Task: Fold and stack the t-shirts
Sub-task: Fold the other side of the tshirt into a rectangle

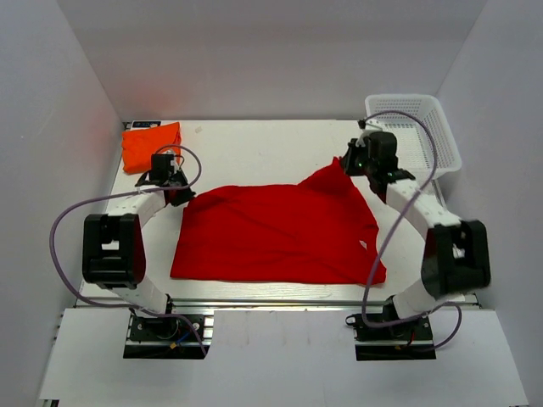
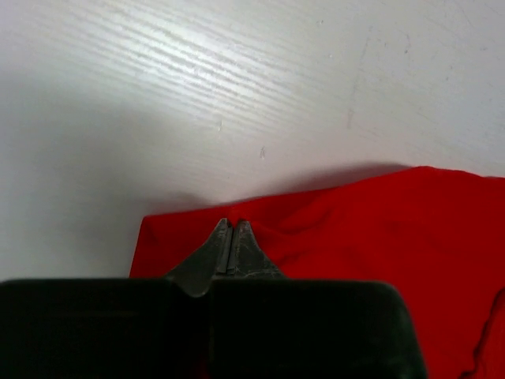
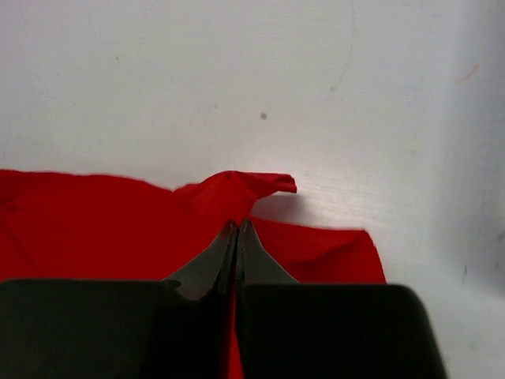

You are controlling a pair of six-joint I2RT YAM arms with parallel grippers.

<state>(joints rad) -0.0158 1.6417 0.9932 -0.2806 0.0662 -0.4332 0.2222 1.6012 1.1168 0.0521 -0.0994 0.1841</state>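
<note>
**Red t-shirt (image 1: 271,233) pinched at both far corners**

It lay spread on the tabletop (image 1: 254,144). The left hand (image 2: 231,227) was clenched on its far-left corner, the right hand (image 3: 237,227) on its lifted far-right corner. Beyond its left corner sat the orange t-shirt (image 1: 151,146); beyond its right, a white basket (image 1: 441,127).

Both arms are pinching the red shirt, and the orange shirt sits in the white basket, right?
No: the top view shows the orange shirt lying on the table's far left corner, not in the basket. The red shirt part is right.
</note>
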